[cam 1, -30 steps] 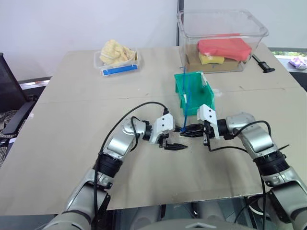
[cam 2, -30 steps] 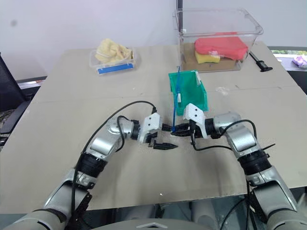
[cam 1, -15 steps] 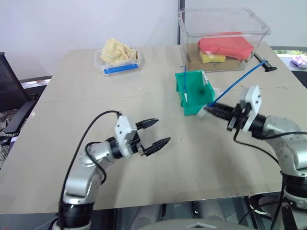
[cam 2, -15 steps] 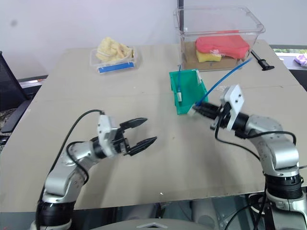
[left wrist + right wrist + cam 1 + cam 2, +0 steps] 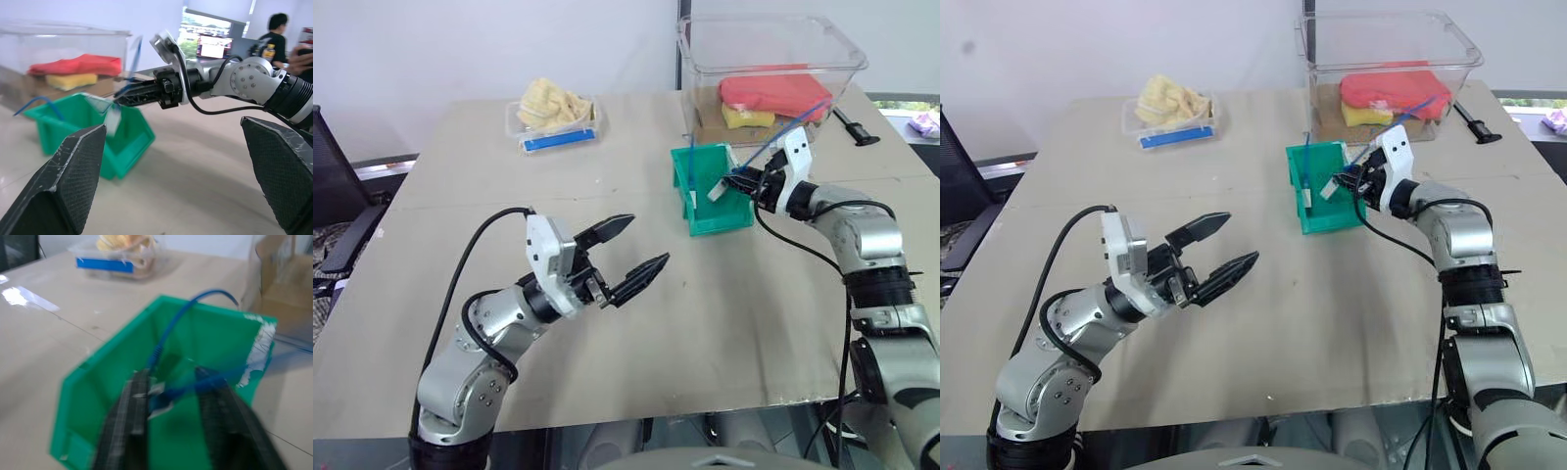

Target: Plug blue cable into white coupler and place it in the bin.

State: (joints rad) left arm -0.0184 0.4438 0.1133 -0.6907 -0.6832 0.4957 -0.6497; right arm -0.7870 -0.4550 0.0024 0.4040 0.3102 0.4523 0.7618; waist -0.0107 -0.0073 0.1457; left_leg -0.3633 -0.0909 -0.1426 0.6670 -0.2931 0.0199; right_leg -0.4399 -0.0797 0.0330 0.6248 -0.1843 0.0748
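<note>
The thin, bright blue patch cable (image 5: 790, 125) sits right of centre in the head views, slanting up and right from the small teal-green plastic bin (image 5: 698, 213) toward the large clear plastic tub (image 5: 769, 59) behind; a second blue strand rises from the bin's far side. The right gripper (image 5: 741, 180) hovers over the bin's open top with its black fingers (image 5: 131, 404) partly spread, and the tiny white coupler (image 5: 716, 189) and cable end lie between them; whether they are pinched or already released cannot be told. The left gripper (image 5: 628, 250), left of centre and lower, gapes wide and empty above the beige table (image 5: 460, 176). The cable looks light, limp and springy, so it would likely flop or trail over the rim; the stiff plug and coupler end is the better place to hold. The bin's walls are narrow and the tub stands close behind, while open tabletop lies below and left for backing away.
</note>
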